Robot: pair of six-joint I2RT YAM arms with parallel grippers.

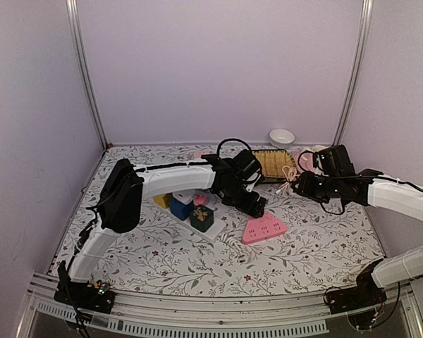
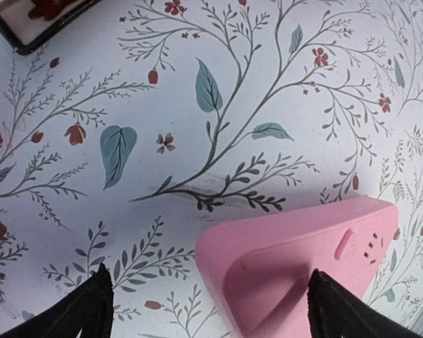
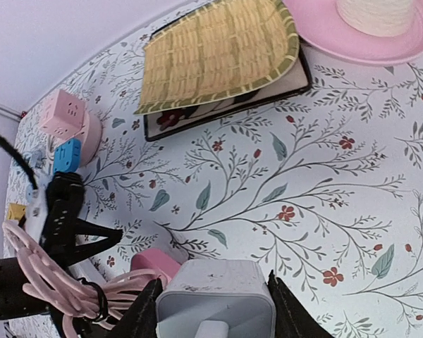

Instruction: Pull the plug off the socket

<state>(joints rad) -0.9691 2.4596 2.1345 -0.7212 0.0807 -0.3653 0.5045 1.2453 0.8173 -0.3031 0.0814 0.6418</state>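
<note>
From above, the pink three-cornered socket (image 1: pixel 263 229) lies flat near the middle of the bench, a little toward the right edge. A white cord (image 1: pixel 236 248) curls off its left corner toward the near edge. The left pincer (image 1: pixel 257 205) hangs over the socket's far corner. Coloured blocks (image 1: pixel 190 210) sit just left of it. The right pincer (image 1: pixel 301 186) is off to the right, well apart from the socket, with a coil of pink cable (image 1: pixel 290 174) beside it. A woven mat (image 1: pixel 271 163) and a white bowl (image 1: pixel 282 136) sit by the far edge.

In the left wrist view, that pincer's fingers (image 2: pixel 92 303) stand wide apart. The socket (image 2: pixel 296 267) sits between them, close to the right-hand one. Whether either finger touches it cannot be told.

In the right wrist view, the pincer is clamped on the white plug (image 3: pixel 215 292), one finger on each side, clear of the socket. The pink cable (image 3: pixel 49 282) hangs bundled to the left of the plug. A corner of the socket (image 3: pixel 155 264) shows beyond the plug on the bench. The woven mat (image 3: pixel 218 53) lies farther off, next to a pink plate (image 3: pixel 338 39) that bears a white cup (image 3: pixel 377 13).
</note>
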